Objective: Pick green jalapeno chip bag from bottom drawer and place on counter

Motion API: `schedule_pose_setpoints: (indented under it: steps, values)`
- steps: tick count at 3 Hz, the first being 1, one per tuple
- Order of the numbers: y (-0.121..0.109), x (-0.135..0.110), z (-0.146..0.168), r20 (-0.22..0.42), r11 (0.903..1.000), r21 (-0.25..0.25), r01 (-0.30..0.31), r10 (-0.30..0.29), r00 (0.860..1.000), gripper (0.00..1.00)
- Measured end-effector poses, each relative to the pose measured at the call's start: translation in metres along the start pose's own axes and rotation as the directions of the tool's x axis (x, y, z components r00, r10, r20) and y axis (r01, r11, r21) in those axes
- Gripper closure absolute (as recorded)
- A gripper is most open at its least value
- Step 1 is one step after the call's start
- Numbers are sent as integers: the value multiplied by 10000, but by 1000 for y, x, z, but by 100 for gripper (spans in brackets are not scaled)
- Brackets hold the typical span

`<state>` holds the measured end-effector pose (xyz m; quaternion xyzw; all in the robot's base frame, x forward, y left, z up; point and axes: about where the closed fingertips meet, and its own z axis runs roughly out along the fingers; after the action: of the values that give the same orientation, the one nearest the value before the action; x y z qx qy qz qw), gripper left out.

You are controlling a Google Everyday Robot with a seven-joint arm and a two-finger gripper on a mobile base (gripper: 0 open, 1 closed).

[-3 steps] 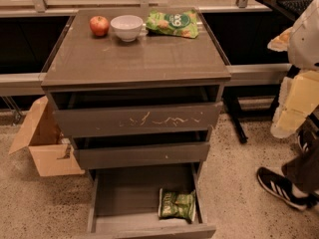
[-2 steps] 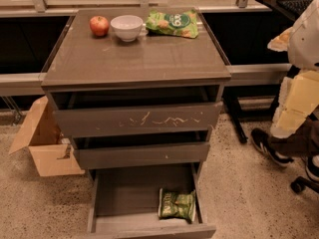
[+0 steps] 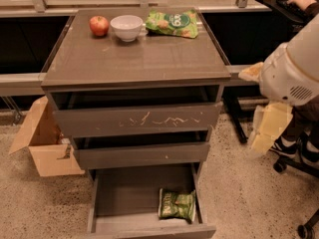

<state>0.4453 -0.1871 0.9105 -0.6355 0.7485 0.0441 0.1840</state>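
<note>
Speckled stone flooring surrounds a dark grey-brown three-drawer cabinet, seen from the front with its bottom drawer [image 3: 124, 195] pulled out towards the viewer. The green jalapeno chip bag [image 3: 177, 204] lies flat in the drawer's near right corner, close against the right wall, with bare tray to its left. On the worktop [image 3: 139, 61], along the far edge, stand a red apple [image 3: 99, 25], a white bowl [image 3: 126, 27] and a brighter green snack bag [image 3: 172, 23]. The near half looks open enough to take the bag. An open cardboard box [image 3: 45, 148] sits on the floor to the left. At the right edge, the robot's white arm housing [image 3: 294, 68] hangs beside the cabinet, and the pale pincer [image 3: 266, 131] hangs below it, well apart from the drawer and holding nothing that can be seen. It is wide open. The bag looks light, soft and crinkly, with a slick skin that is likely to slide or crush. A pinch from above across its puffed middle, or on its upper seam, seems the safest hold. The drawer's right wall leaves little room on that side.
</note>
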Motion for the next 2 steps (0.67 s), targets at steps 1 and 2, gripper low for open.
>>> schedule_pose_setpoints:
  steps: [1, 2]
  values:
    - [6, -3, 45, 821, 9972, -700, 275, -217, 9964, 0]
    - [15, -7, 96, 1615, 9882, -1462, 467, -227, 9866, 0]
